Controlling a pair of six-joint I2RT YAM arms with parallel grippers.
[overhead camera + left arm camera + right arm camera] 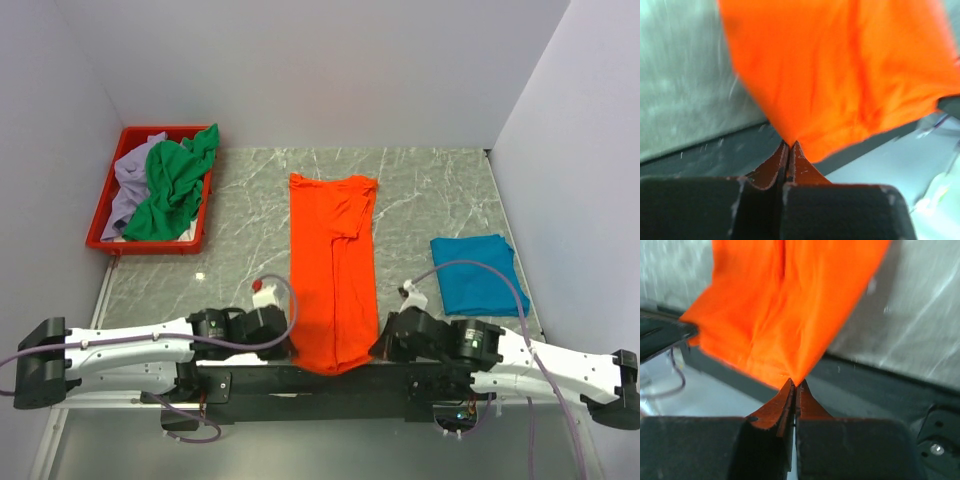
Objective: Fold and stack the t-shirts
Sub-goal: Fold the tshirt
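Observation:
The bright orange t-shirt (333, 265) lies as a long narrow strip down the middle of the table, its near end at the table's front edge. My left gripper (290, 338) is shut on its near left corner (790, 141). My right gripper (378, 345) is shut on its near right corner (796, 381). The teal blue t-shirt (478, 272) lies folded at the right. The green t-shirt (172, 190) and the pale lavender t-shirt (130, 180) lie crumpled in the red tray (96, 228).
The red tray stands at the far left, against the left wall. White walls close in the table on the left, back and right. The black mounting rail (300, 380) runs along the near edge under the shirt's end.

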